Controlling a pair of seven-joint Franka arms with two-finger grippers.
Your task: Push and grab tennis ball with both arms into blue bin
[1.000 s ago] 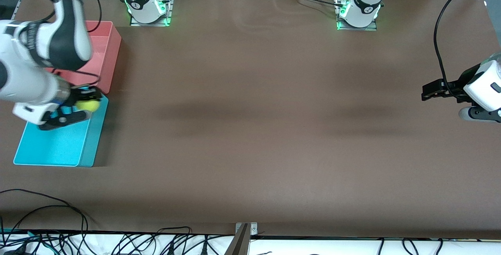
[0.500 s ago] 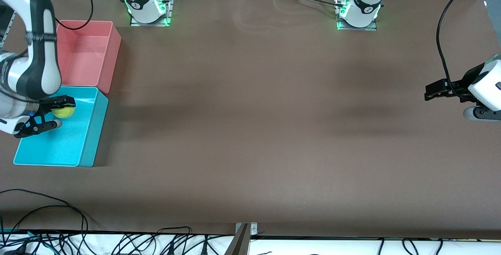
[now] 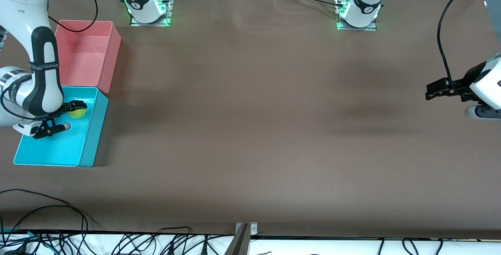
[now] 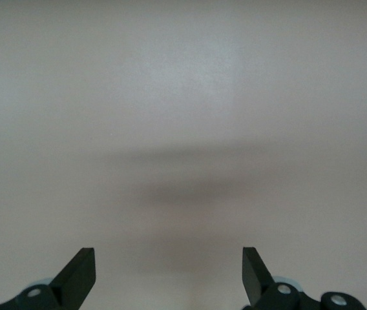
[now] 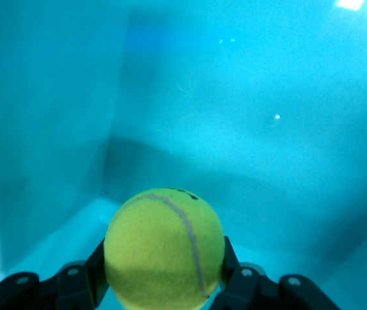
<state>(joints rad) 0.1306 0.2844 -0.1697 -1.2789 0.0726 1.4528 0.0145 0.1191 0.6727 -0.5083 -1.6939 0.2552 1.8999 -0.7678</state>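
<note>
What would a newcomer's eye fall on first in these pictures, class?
First, the yellow-green tennis ball, clamped in the right hand over the blue bin at the right arm's end of the table. Next, the pink bin beside the blue one, farther from the front camera. The left hand waits open over bare table at the left arm's end.

Right hand [image 3: 62,116]: partly masked by its own arm in the front view; lower part of the tennis ball [image 5: 164,248] cut off by the wrist frame. Left hand [image 3: 438,89]: wrist cropped at the frame edge.
</note>
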